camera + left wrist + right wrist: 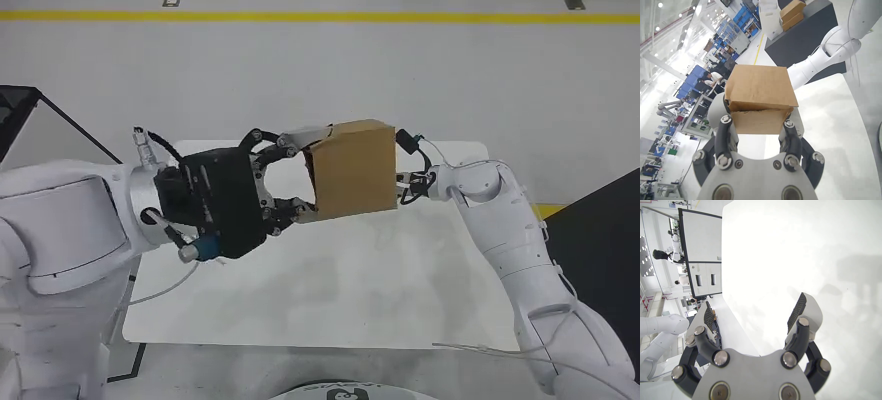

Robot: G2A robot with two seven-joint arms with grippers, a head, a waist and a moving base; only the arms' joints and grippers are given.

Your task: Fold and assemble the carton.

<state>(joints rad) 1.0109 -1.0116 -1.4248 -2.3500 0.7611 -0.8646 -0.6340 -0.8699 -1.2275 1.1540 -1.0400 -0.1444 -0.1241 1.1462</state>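
Left gripper (757, 111): fingers (716, 108) part-way open, pinching the carton (759, 85) from two opposite sides. The carton's near end shows a ragged-edged flap folded partly across, with a dark slot above it (not flush). The top panel is flat and closed.

Top view: the left gripper (303, 172) grips the carton (352, 168) at one end, over the far part of the table (330, 290). The right gripper (408, 165) is well below the carton, its fingers partly hidden under the carton's opposite end.

Right wrist view: the right gripper (755, 306) has its ribbed fingers (800, 306) spread wide with nothing between them. Beyond them is bare table (791, 247), crossed by a grey shadow.

The left wrist view supplies the flap detail. The top view shows only the left gripper against the carton.
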